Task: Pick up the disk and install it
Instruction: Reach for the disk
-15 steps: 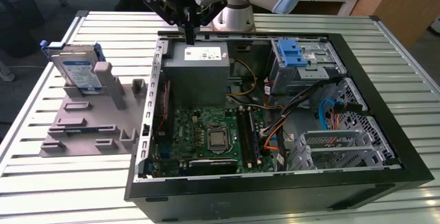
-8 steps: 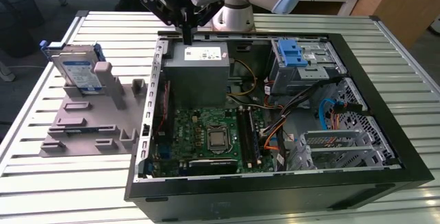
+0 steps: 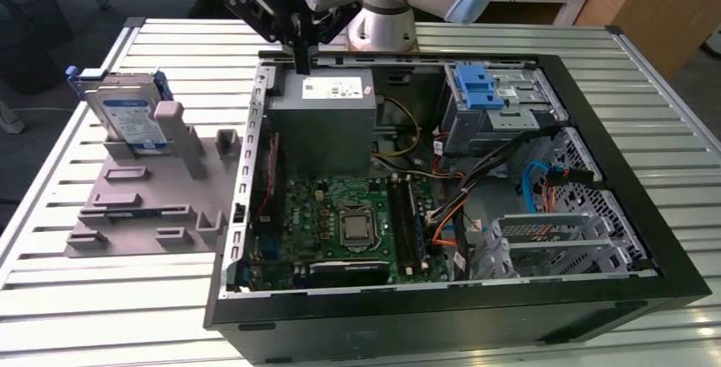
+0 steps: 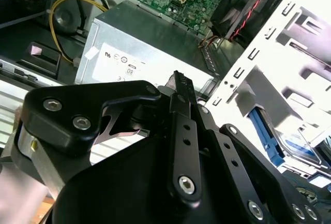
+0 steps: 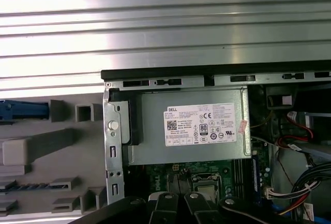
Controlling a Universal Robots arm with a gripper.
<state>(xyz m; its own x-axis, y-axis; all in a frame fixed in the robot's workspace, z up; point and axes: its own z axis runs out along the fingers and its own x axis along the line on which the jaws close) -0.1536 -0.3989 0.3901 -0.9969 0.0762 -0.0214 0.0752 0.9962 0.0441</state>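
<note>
Clenched on nothing, my gripper (image 3: 302, 65) hangs over the power supply (image 3: 327, 122) while the disk (image 3: 124, 114) stands upright in the grey holder (image 3: 147, 207) near the table's (image 3: 113, 299) far corner, at the exterior view's left; pickup not yet begun, I judge, and it calls for unclenching above the disk.

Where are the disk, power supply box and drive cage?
the disk (image 3: 121, 116): exterior view, on its label.
the power supply box (image 5: 201, 124): first wrist view, on its white sticker.
the drive cage (image 3: 479, 89): exterior view, on its blue latch.
</note>
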